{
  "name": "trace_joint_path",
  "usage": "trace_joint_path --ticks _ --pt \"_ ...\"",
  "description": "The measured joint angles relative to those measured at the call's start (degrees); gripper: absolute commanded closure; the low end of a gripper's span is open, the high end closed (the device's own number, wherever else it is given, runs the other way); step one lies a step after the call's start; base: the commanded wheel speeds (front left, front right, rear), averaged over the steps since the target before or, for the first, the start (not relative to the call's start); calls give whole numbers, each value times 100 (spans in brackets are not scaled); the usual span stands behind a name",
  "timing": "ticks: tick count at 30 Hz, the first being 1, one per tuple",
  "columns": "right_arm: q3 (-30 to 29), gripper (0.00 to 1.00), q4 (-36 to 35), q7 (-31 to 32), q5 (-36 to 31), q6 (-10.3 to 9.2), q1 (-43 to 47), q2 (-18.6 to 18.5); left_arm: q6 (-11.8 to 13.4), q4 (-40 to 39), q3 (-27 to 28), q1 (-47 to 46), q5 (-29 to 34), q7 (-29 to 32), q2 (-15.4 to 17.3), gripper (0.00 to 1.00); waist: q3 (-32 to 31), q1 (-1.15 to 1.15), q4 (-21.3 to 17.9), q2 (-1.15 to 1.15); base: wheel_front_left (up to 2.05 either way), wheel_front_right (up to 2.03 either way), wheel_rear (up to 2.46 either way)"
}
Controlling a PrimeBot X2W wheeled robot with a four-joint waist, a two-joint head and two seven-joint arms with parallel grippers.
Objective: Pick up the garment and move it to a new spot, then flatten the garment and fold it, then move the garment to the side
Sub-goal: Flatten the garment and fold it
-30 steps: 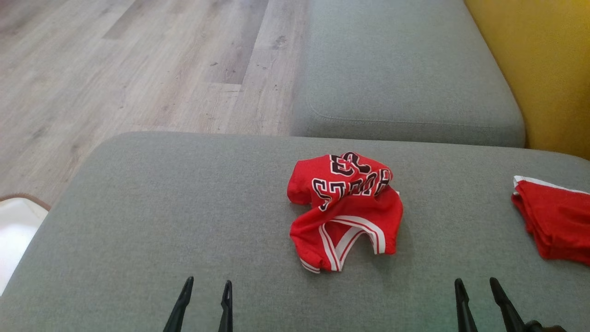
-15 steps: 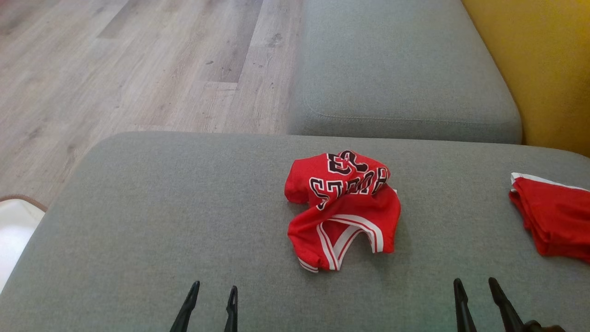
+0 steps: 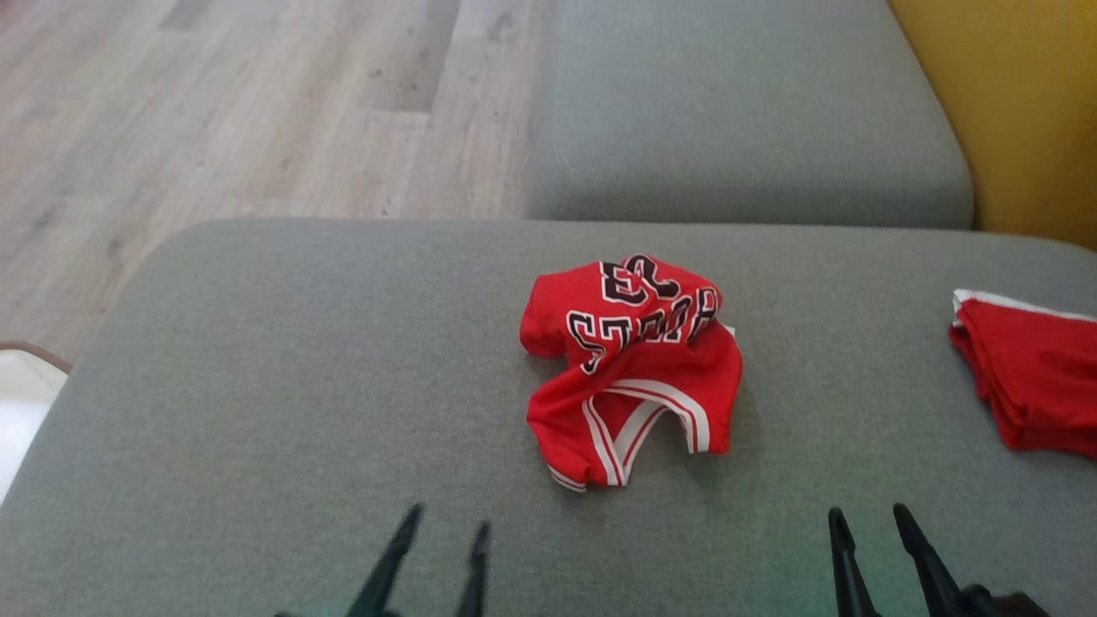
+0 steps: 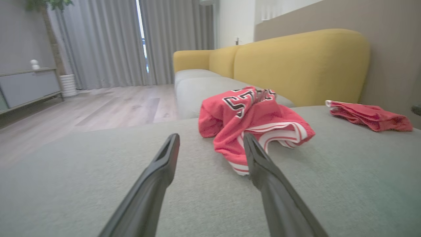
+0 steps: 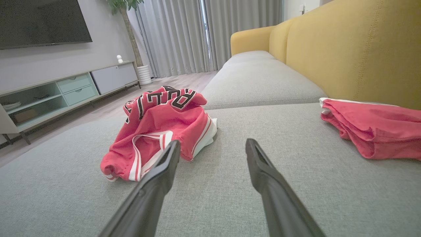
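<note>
crumpled red garment [image 3: 632, 368], white-striped trim

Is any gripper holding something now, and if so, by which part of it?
Nothing is held. The left gripper and the right gripper are both open and apart from the jersey, which lies crumpled on the cushion.

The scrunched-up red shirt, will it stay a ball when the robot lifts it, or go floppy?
Probably floppy: the scrunched-up shirt lies in soft creases, so it would likely droop and unfurl when lifted. It looks thin, so probably light. Pushed, it would likely bunch on the woven grey cushion rather than roll.
</note>
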Motion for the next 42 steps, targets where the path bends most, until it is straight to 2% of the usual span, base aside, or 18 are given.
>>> trace_joint_path --ticks 14,25,32,39,40,41,42 --pt "323 0 10 0 -142 0 -484 -1 -525 1692 -1025 -1701 204 0 -94 0 520 1 -508 0 0 0 0" --pt "361 0 -7 0 -141 0 -559 -2 -573 3237 -1660 -2878 171 0 -145 0 919 0 -929 0 0 0 0" --pt "314 0 -32 0 -193 0 -839 -2 -517 4161 -1728 -3593 -92 1 -162 0 1146 0 -1204 0 0 0 0" --pt "276 0 -54 0 -193 0 -873 -3 -577 4816 -2012 -3873 -382 81 -176 0 1340 0 -1367 0 0 0 0" --pt "279 0 -54 0 -193 0 -873 -3 -583 4864 -2046 -3890 -443 86 -177 22 1351 0 -1387 0 0 0 0" --pt "285 0 -59 0 -193 0 -873 -3 -621 4909 -2076 -3919 -501 119 -182 65 1363 0 -1405 0 0 0 0" --pt "287 0 -66 0 -193 0 -873 -3 -635 4944 -2114 -3959 -548 133 -189 100 1372 -1 -1421 0 0 0 0"
